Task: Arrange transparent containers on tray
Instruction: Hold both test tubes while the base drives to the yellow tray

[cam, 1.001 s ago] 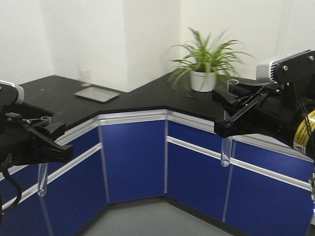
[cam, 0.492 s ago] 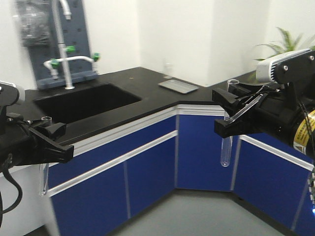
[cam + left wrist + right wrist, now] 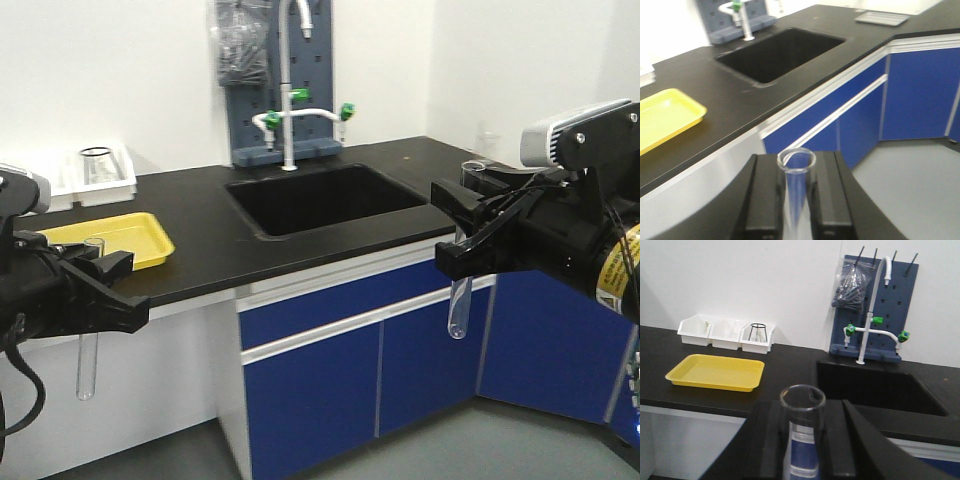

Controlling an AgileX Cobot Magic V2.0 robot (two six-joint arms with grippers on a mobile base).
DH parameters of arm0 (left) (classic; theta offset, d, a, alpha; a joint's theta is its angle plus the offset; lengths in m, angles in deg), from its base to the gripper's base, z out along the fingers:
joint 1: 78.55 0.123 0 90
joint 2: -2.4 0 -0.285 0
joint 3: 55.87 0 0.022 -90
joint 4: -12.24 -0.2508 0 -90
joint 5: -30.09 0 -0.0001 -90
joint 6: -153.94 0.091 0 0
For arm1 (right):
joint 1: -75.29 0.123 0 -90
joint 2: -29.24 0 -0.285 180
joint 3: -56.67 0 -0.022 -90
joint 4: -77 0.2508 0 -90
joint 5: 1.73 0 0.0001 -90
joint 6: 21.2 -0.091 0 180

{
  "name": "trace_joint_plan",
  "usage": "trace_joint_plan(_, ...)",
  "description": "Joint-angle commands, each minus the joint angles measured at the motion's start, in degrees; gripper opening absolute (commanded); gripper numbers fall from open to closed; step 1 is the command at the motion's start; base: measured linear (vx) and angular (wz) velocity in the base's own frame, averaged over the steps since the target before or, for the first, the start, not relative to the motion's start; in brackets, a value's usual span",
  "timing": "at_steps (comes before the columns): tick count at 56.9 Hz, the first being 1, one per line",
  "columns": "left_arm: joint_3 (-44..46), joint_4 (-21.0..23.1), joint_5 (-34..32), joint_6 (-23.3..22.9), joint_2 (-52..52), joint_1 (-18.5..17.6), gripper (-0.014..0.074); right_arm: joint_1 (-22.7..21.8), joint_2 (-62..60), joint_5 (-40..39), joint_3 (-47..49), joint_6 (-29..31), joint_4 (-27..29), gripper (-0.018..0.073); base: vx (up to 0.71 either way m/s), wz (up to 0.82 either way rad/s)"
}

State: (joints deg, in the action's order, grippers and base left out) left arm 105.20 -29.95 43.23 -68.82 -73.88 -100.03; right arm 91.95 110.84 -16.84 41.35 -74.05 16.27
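Observation:
Each arm holds one clear test tube upright, well short of the black counter. My left gripper (image 3: 92, 285) is shut on a test tube (image 3: 86, 360) that hangs below its fingers; its open rim (image 3: 796, 159) shows between the black fingers (image 3: 765, 195). Shut likewise, my right gripper (image 3: 465, 235) grips a second test tube (image 3: 459, 305), rim (image 3: 802, 399) up. The yellow tray (image 3: 110, 238) lies on the counter at the left, holding nothing visible; the left wrist view has it at the far left (image 3: 662, 117), the right wrist view left of the sink (image 3: 715, 372).
A black sink (image 3: 325, 197) with a white tap (image 3: 290, 85) is set in the counter. White bins (image 3: 726, 333) stand against the wall behind the tray, one holding a flask (image 3: 758, 333). A grey metal tray (image 3: 882, 18) lies farther along. Blue cabinets (image 3: 340, 380) run below.
The whole scene has swept rightwards across the front view: plant and corner gave way to the sink, then the yellow tray and bins came in. Both grippers keep their tubes unchanged.

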Motion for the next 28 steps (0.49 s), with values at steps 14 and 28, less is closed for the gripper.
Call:
trace_joint_plan(14,1.7,-0.3,-3.2,-0.1,1.3,-0.3,-0.0008,0.0,-1.4,-2.2,1.8,0.2,0.5,-0.0011,0.09,0.41)
trace_joint_plan(28,1.7,-0.3,-3.2,-0.1,1.3,-0.3,-0.0008,0.0,-1.4,-2.2,1.8,0.2,0.5,-0.0011,0.17,0.36)
